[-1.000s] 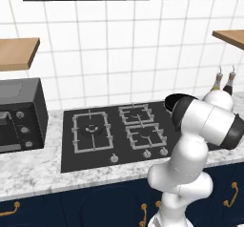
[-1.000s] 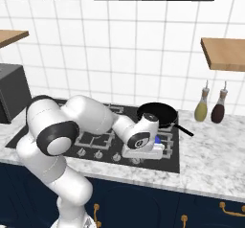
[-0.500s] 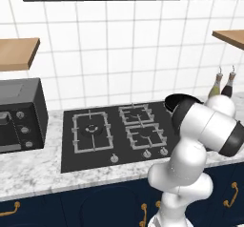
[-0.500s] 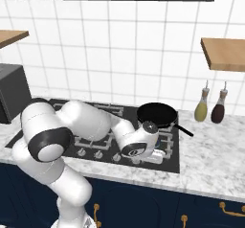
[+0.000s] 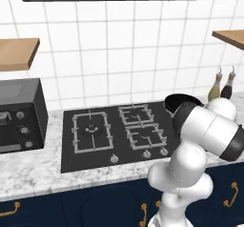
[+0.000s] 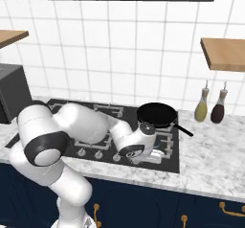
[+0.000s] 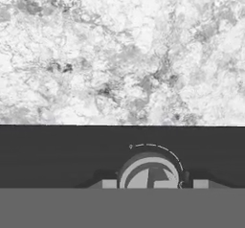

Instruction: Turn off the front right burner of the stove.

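**Black glass stove, gripper at its front right knob**

Black glass stove [image 5: 114,135] set in a marble counter [image 6: 210,160]. Front right burner [image 5: 145,136] at 5 o'clock on the cooktop. Black frying pan [image 6: 157,114], nothing visible inside, on the grate at 2 o'clock. Two bottles [image 6: 210,106] at 3 o'clock. Gripper [image 6: 152,156], fingers open around a silver knob [image 7: 149,173] at the front edge. Black countertop oven [image 5: 19,114] at 9 o'clock.

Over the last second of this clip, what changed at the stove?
The arm settled lower over the stove's front edge, bringing the gripper down around a silver knob, jaws open. The frying pan, bottles and base stayed put.
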Motion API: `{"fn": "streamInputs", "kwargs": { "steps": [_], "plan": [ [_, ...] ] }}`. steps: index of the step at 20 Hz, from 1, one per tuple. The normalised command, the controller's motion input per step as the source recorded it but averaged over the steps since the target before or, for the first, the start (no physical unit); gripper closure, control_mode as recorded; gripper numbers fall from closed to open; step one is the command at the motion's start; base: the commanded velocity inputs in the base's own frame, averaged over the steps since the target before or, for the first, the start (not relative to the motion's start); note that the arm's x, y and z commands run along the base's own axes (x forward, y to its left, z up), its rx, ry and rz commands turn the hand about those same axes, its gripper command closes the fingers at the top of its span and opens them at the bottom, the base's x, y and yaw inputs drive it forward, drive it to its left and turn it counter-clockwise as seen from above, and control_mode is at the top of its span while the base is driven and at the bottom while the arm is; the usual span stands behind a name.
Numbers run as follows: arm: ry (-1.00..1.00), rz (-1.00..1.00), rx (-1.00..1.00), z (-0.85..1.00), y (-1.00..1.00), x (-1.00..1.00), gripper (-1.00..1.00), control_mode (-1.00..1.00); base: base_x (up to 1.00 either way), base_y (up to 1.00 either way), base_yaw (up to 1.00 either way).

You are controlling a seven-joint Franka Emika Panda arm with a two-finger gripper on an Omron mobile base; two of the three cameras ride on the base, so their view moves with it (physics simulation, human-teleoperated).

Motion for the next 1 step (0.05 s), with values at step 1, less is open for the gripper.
{"fn": "streamInputs", "kwargs": {
  "steps": [1],
  "plan": [
    [0.12,-0.21,0.00,-0.03,0.00,0.00,1.00,-1.00,0.00,0.00,0.00]
  ]
}}
